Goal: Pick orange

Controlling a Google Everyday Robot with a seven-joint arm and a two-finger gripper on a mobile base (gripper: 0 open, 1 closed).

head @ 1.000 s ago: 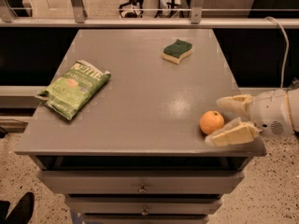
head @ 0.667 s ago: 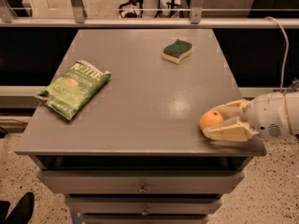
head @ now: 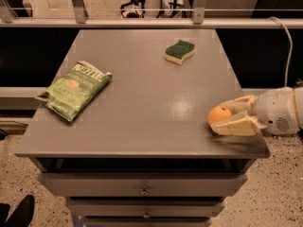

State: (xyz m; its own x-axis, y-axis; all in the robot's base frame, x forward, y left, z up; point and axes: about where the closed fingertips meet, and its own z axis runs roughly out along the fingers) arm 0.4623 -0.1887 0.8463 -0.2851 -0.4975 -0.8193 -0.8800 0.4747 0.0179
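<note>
My gripper (head: 218,118) has pinched in from wide onto the orange (head: 218,113), near right corner of the table (head: 142,103). Looks held, so lift next.

A grey counter (head: 142,103) with a soft sheen of overhead light tops a cabinet of knobbed drawers (head: 142,191), which stands on a speckled floor (head: 270,197). Behind it a metal rail (head: 142,23) runs on upright posts, with dark space on either side of the counter and chair legs (head: 135,1) on a paler floor beyond. The gripper (head: 220,118) clasps the orange (head: 218,112) at the counter's right front edge.
</note>
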